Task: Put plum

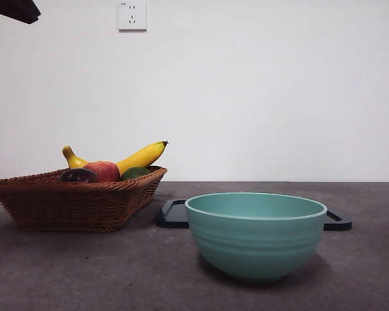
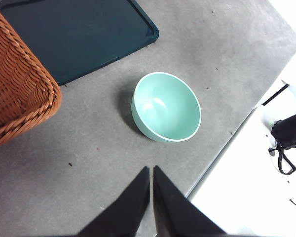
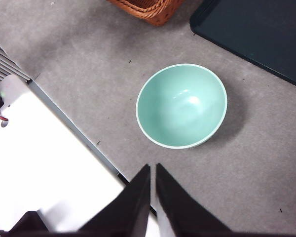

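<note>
The grey table (image 1: pixel 65 272) is lying open around the smooth round teal bowl (image 1: pixel 256 234), which is sitting in front of a flat dark tray (image 1: pixel 174 214), with the table's near edge showing in both wrist views. The glossy dark plum (image 1: pixel 78 175) is resting in the woven wicker basket (image 1: pixel 71 204), touching a red fruit (image 1: pixel 104 170) beside a banana (image 1: pixel 139 157) and a green fruit (image 1: pixel 135 172). The left gripper (image 2: pixel 151 170) and right gripper (image 3: pixel 152 168) are hovering high off to either side of the bowl, well apart from the plum, each with its 2 jaws nearly closed and holding nothing.

The grey table (image 1: pixel 65 272) is carrying three things: a wicker basket (image 1: pixel 71 201) is sitting toward its left side, a dark tray (image 1: pixel 175 214) is lying flat farther back, and a teal bowl (image 1: pixel 256 236) is standing upright near the front edge.
</note>
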You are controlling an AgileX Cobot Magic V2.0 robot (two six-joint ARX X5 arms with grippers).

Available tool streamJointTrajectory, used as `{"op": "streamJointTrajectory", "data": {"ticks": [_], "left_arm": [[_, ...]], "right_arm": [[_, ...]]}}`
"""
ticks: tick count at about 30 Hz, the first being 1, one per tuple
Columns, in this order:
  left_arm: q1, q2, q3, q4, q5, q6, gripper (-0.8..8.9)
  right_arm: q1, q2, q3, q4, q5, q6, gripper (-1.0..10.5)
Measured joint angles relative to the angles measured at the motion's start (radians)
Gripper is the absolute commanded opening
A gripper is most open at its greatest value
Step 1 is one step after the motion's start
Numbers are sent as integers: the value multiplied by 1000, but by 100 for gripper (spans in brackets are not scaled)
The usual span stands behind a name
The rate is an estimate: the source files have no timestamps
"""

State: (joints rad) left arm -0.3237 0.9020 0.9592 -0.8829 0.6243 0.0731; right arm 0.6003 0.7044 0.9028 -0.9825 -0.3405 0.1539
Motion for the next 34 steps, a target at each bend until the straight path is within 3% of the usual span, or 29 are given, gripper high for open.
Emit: {"op": "streamJointTrajectory", "data": {"ticks": [22,25,29,34], "left_arm": [[7,-20,0,19,-14,24,8],[55,-72,-1,123,-38,75,8],[158,-175,-32,374,-104,102,8],[255,-315,-163,629,-279,113,8]], "right_arm": [[0,0,0,0,0,0,7],[0,0,0,0,0,0,7],[0,0,0,0,0,0,7],[0,0,0,0,0,0,7]]}}
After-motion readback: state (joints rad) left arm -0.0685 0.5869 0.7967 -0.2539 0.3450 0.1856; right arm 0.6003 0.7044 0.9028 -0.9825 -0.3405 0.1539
